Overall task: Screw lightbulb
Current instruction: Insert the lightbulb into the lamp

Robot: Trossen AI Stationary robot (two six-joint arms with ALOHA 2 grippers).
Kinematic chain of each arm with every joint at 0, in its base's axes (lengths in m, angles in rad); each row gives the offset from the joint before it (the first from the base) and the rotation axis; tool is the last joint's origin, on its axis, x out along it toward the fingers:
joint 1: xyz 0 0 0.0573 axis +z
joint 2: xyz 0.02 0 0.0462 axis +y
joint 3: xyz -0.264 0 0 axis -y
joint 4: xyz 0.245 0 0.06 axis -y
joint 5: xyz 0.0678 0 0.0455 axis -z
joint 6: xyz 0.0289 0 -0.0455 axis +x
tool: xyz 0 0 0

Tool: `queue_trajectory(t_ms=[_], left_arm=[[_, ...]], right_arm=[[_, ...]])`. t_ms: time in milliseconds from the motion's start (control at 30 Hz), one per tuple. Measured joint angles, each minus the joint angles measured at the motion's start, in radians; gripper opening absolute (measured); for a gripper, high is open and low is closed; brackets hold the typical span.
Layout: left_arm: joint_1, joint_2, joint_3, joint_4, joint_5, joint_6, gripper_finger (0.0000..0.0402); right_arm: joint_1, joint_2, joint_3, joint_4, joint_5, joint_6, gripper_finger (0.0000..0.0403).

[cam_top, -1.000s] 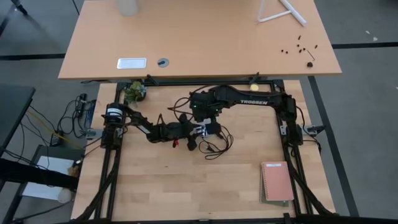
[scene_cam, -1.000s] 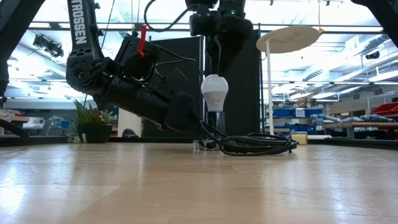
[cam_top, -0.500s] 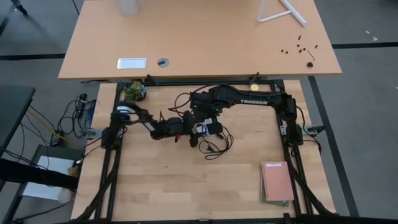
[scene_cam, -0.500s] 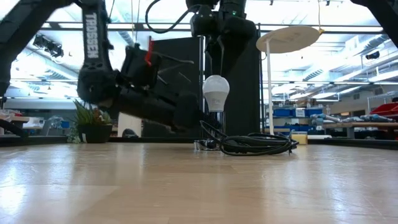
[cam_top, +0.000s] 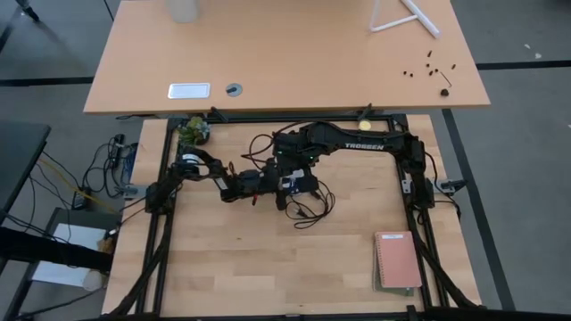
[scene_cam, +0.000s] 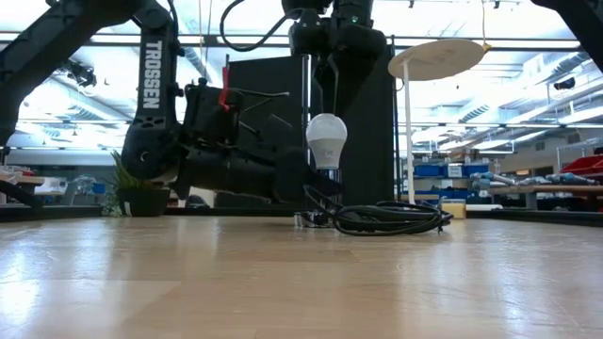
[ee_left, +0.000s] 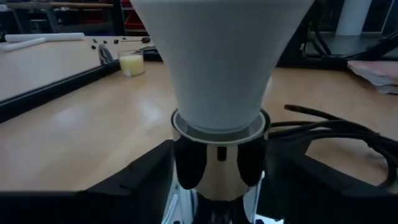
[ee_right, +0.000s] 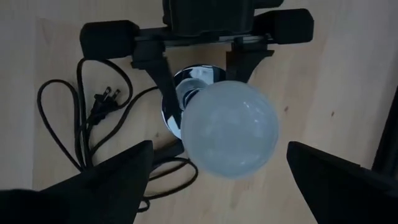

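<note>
The white lightbulb stands upright with its base in the round silver socket, near the table's middle. It also shows from above in the right wrist view. My left gripper is shut on the socket from the table's left. My right gripper hangs above the bulb, pointing down and open. Its two fingers stand wide apart on either side of the bulb and touch nothing. The socket's black cord lies coiled on the table beside it. My left gripper pinches the socket's round silver body between its two fingers, one on each side, below the bulb. The fingers come nearly level from the table's left. The socket stays upright and low at the table top, with the bulb pointing up.
The cord's plug lies by the coil on the near side. A pink notebook lies at the near right. A small potted plant stands at the far left corner. A small glass with a yellowish filling stands just inside the far frame rail.
My left arm has lowered its elbow and swung toward the table's far edge. Its gripper has tipped from slanting down to nearly level while staying at the socket. The bulb and my right gripper have kept their places.
</note>
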Motion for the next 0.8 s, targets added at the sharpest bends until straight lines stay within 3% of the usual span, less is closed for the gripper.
queue_trajectory(t_ms=[267,567,800], left_arm=[[0.002,0.000,0.017,-0.023,0.000,0.003,0.0190],[0.002,0.000,0.020,-0.029,0.000,0.002,0.0190],[0.002,0.000,0.020,-0.031,0.000,-0.003,0.0190]], right_arm=[[-0.001,0.000,0.000,0.027,0.032,-0.120,0.0378],[-0.010,0.000,-0.003,0.034,-0.045,-0.107,0.0378],[-0.011,0.002,-0.055,0.057,-0.046,-0.094,0.0378]])
